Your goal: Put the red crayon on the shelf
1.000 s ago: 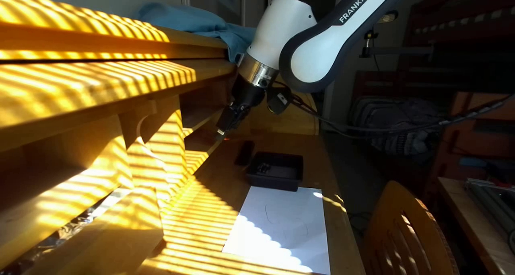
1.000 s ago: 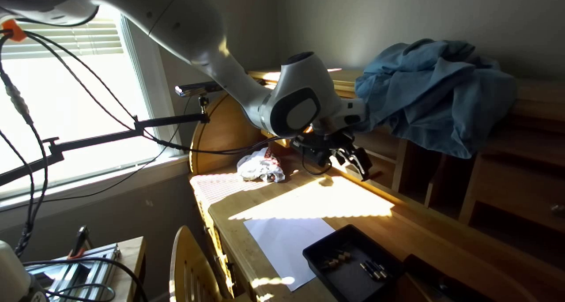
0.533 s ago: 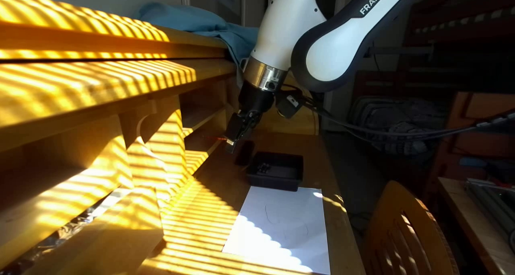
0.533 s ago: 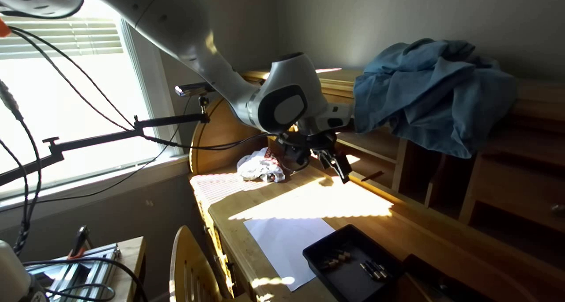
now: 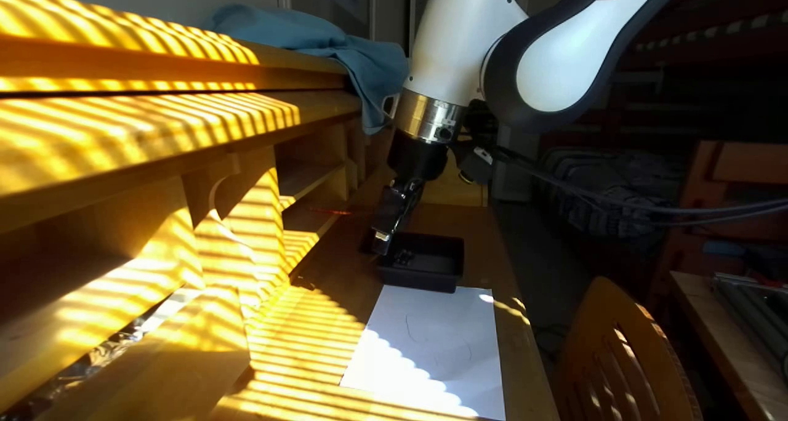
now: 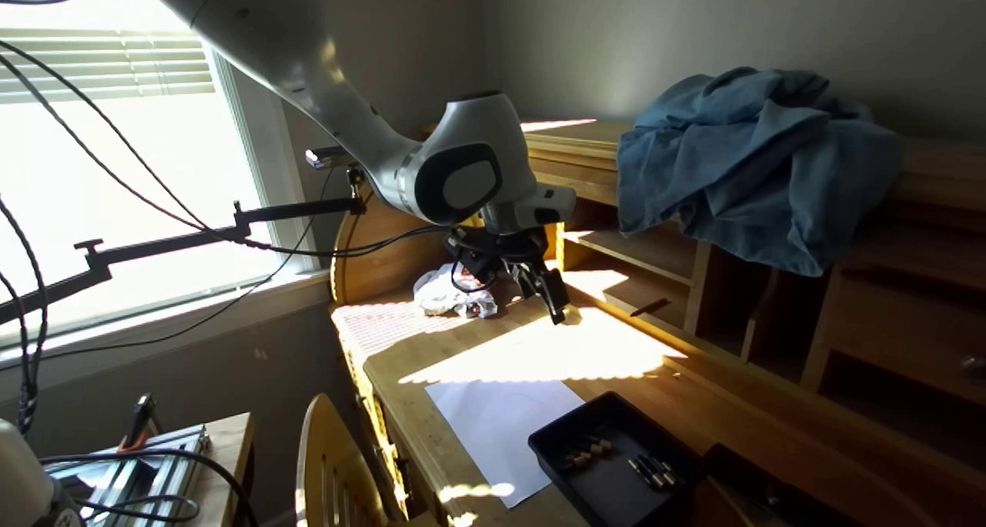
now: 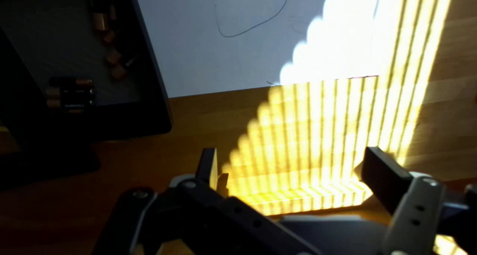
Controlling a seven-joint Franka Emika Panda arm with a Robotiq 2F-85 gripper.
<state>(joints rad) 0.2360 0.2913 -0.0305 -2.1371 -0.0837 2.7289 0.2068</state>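
The red crayon (image 5: 334,212) lies as a thin red line on a low board of the light-wood shelf (image 5: 317,184). In an exterior view the crayon (image 6: 652,307) looks like a dark stick across the front part of the lower board, inside a cubby of the shelf (image 6: 643,253). My gripper (image 5: 383,239) is in the air above the desk, apart from the crayon and out in front of the shelf. In the wrist view the gripper (image 7: 294,167) is open, with nothing between its fingers (image 7: 384,176). The crayon is out of view there.
A black tray (image 6: 555,434) with several batteries stands on the desk beside white paper (image 6: 493,427). A blue cloth (image 6: 755,165) hangs over the shelf top. A crumpled bag (image 6: 451,290) lies at the desk's far end. A wooden chair (image 5: 622,353) stands by the desk.
My gripper has moved away from the shelf and crayon, out over the desk and a little lower in an exterior view. The crayon stays in the same place on the board.
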